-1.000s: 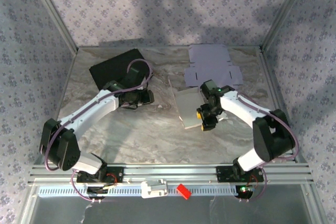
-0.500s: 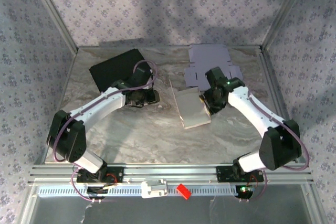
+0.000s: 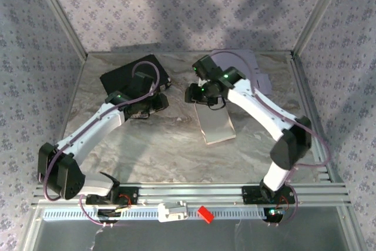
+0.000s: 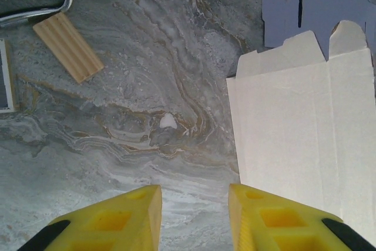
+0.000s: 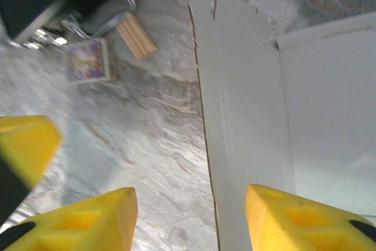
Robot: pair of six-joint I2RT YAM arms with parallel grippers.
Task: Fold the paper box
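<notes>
Both sets of yellow fingers stand parted with nothing between them, the left gripper (image 4: 192, 197) just left of the paper box (image 3: 215, 124) and the right gripper (image 5: 189, 198) above its far left edge. The partly folded white box lies mid-table, its long axis running near to far and leaning slightly left, flaps toward the back. Under it is a grey marbled table (image 3: 147, 148), enclosed by floral-patterned walls (image 3: 176, 10).
</notes>
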